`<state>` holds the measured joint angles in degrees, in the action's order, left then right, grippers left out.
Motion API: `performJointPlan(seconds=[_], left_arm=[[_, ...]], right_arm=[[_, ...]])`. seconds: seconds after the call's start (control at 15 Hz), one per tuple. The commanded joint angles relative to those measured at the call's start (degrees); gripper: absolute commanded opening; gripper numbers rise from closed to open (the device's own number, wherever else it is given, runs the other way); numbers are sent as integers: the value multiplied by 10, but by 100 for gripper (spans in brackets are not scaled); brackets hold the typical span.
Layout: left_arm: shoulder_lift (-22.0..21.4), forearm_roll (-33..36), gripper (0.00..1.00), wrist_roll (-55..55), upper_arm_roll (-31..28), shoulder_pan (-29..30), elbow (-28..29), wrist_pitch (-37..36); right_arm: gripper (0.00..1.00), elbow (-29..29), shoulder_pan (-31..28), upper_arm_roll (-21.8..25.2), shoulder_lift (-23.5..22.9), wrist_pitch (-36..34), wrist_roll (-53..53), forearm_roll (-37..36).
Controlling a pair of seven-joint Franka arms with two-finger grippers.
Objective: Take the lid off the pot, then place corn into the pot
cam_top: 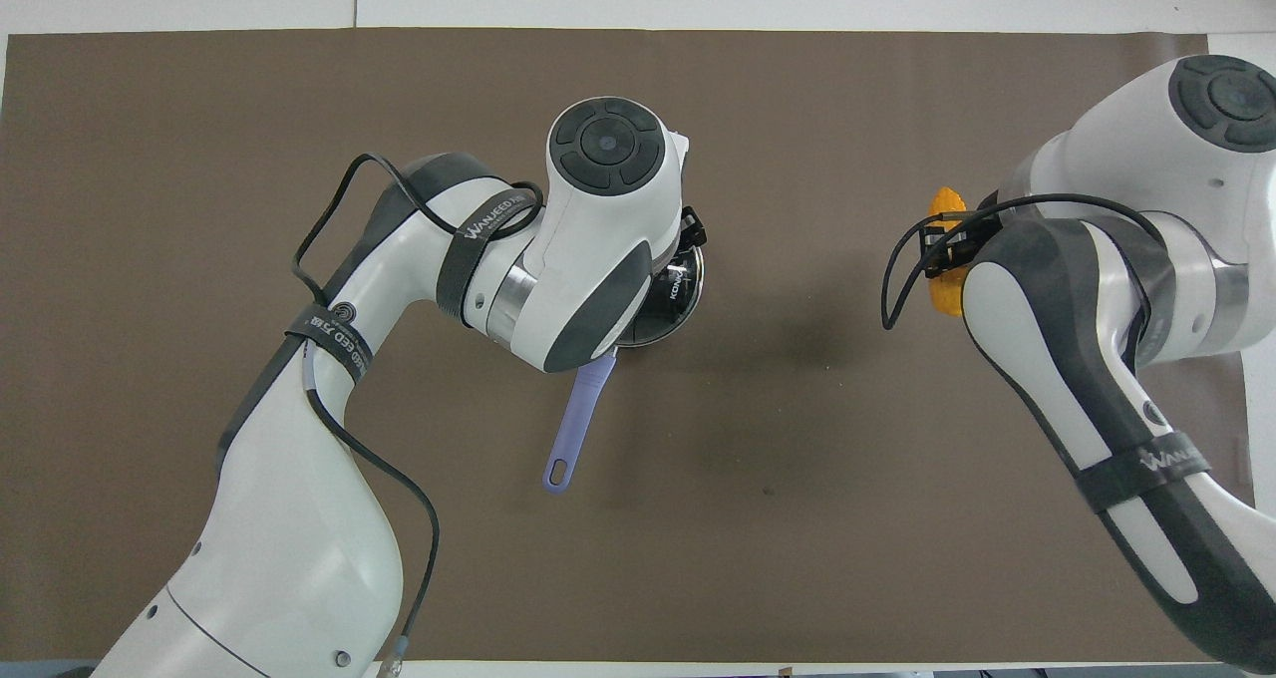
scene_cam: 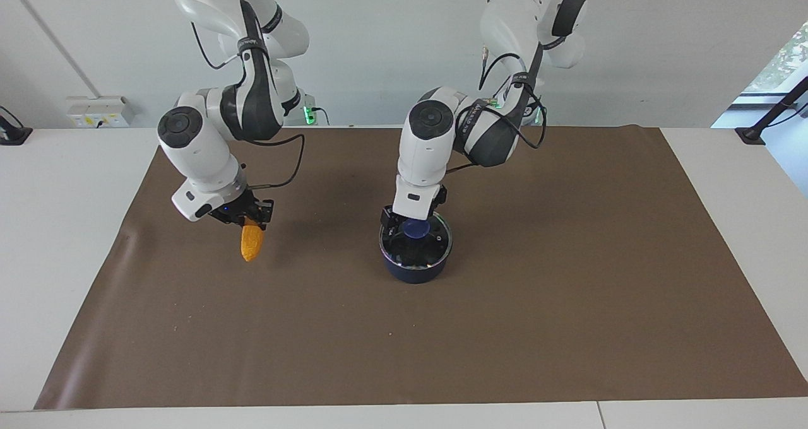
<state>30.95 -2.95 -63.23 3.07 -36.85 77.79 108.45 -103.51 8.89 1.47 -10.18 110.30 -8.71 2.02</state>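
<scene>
Brown matting covers the table [scene_cam: 568, 328]; mid-table sits the dark navy saucepan [scene_cam: 415, 270], its glass lid [scene_cam: 435, 247] on, my left gripper [scene_cam: 413, 229] around the blue knob. My right gripper [scene_cam: 251, 217] clenches the orange-yellow corn cob [scene_cam: 252, 243] aloft, ready, toward the right arm's edge.

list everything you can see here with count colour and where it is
pot: 1, dark navy with a long blue handle, near the middle of the mat, handle toward the robots
lid: 1, clear glass with metal rim and blue knob, on the pot
corn: 1, orange-yellow, held over the mat at the right arm's end
mat: 1, brown, covering most of the table
table: 1, white, under the mat
left gripper: 1, black fingers on a white arm, down at the lid's knob
right gripper: 1, black fingers on a white arm, shut on the corn
</scene>
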Motion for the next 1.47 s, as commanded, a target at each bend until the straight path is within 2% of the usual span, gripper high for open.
performJointPlan(seconds=[0.0, 0.27, 0.8, 1.13, 1.4], left_arm=[[-2, 11, 97, -13, -10, -9, 6, 9], [-2, 13, 88, -14, -11, -10, 7, 12], [-2, 19, 85, -14, -11, -9, 7, 12], [-2, 19, 69, -13, -11, -8, 7, 15], [-2, 19, 43, -13, -11, -7, 8, 19]], right_arm=[[0, 26, 10, -2, -20, -6, -28, 10], [0, 45, 11, -2, -28, -9, -44, 42], [0, 45, 12, -2, -29, -4, -47, 41], [0, 45, 13, -2, -30, -3, -50, 42], [0, 44, 20, -2, -34, 6, -61, 42]])
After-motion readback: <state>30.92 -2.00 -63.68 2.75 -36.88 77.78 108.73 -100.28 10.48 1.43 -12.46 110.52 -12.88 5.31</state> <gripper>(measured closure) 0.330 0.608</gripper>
